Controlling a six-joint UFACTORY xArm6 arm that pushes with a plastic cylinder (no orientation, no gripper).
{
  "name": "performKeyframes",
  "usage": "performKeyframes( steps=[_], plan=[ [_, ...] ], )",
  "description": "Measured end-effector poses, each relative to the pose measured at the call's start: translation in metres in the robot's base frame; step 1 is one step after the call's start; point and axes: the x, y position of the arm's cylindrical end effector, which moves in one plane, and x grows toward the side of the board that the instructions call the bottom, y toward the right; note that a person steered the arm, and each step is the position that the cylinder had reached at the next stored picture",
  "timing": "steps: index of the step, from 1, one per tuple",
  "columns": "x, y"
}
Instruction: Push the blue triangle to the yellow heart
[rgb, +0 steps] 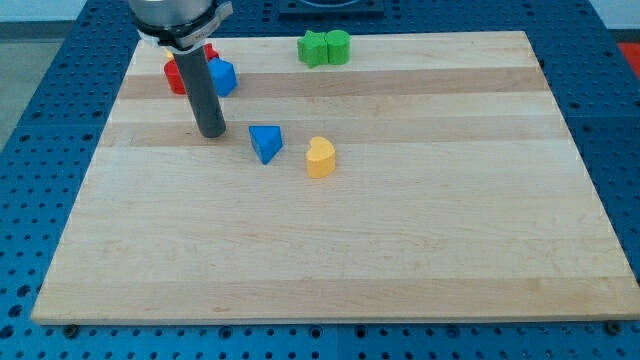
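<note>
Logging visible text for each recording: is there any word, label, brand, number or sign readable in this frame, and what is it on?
None: no readable text anywhere in the camera view.
The wooden board, blue triangle, yellow heart and the other blocks are plain.
The rod ending in my tip bears no marking.

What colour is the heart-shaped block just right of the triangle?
Yellow: the yellow heart-shaped block, seen in the camera view, lies right of the blue triangle block.

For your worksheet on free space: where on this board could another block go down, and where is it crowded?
Free: the whole stretch below the blue triangle and yellow heart, and the right side beyond the green blocks. Crowded: the top-left corner, where my tip stands by the red blocks and blue block.
</note>
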Motion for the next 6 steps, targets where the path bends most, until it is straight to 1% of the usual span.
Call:
performKeyframes(
  steps=[1,3,5,6],
  plan=[
    [0.002,0.014],
    [0.019,0.030],
    [0.020,0.075],
    [0.021,0.085]
  ],
)
